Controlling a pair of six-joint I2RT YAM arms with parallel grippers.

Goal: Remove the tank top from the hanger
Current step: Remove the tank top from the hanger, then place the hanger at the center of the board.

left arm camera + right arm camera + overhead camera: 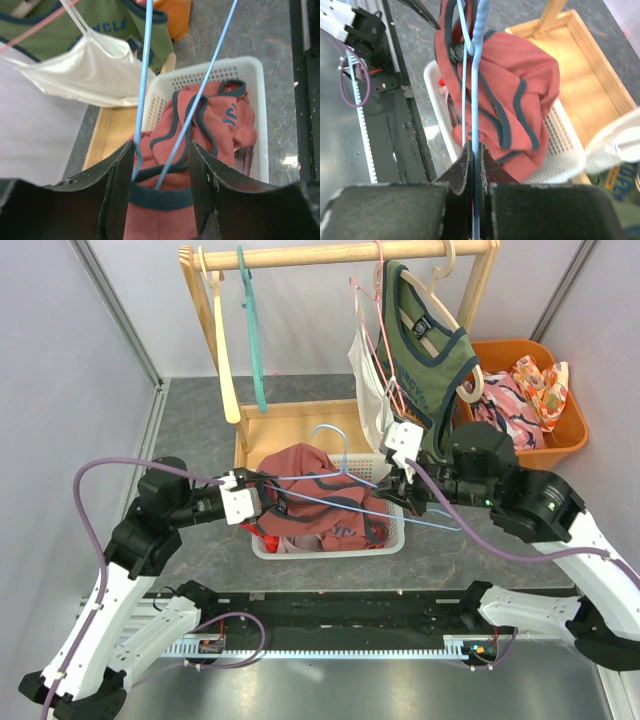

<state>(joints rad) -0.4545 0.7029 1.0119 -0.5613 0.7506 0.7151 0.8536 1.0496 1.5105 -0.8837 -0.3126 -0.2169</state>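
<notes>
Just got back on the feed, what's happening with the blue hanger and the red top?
The right gripper is shut on the blue hanger, holding it over the white basket. The left gripper stands open, with the hanger's wires and the dark trim of the red tank top between its fingers. The top is heaped in the basket, but a strap appears looped around a hanger wire, so it is not off yet.

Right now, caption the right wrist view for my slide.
Right claw shut on blue hanger, red tank top in white basket.
</notes>
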